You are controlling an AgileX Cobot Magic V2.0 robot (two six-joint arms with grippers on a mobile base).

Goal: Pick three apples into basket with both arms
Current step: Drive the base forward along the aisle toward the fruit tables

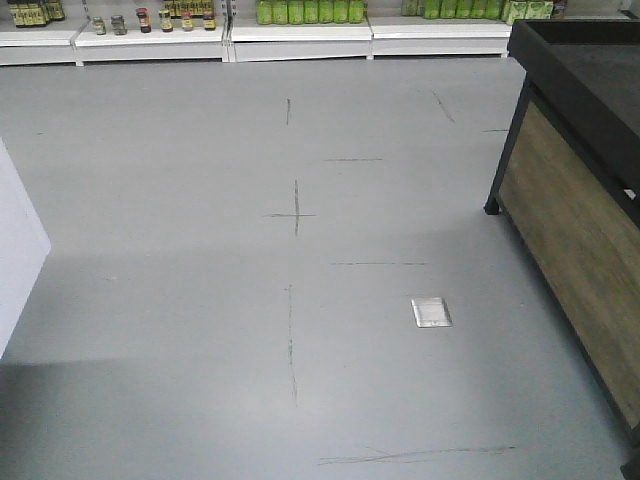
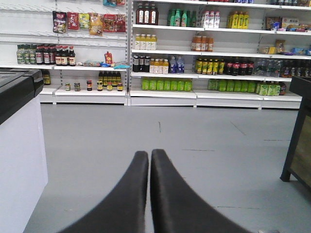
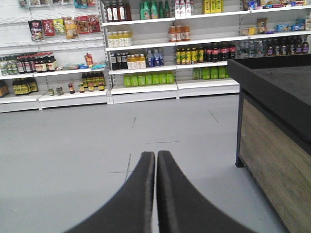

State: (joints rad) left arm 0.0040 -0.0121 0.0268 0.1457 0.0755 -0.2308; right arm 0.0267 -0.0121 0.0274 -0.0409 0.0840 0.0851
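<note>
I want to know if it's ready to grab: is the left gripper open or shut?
Shut. The left gripper has its two black fingers pressed side by side, barely a seam between them, holding nothing.

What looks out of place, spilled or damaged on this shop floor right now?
Nothing stands out. The grey floor shows no spill, only thin dark scuff lines and a small silver plate set flat near the wooden-sided stand. The bottles on the shelves stand upright in rows.
</note>
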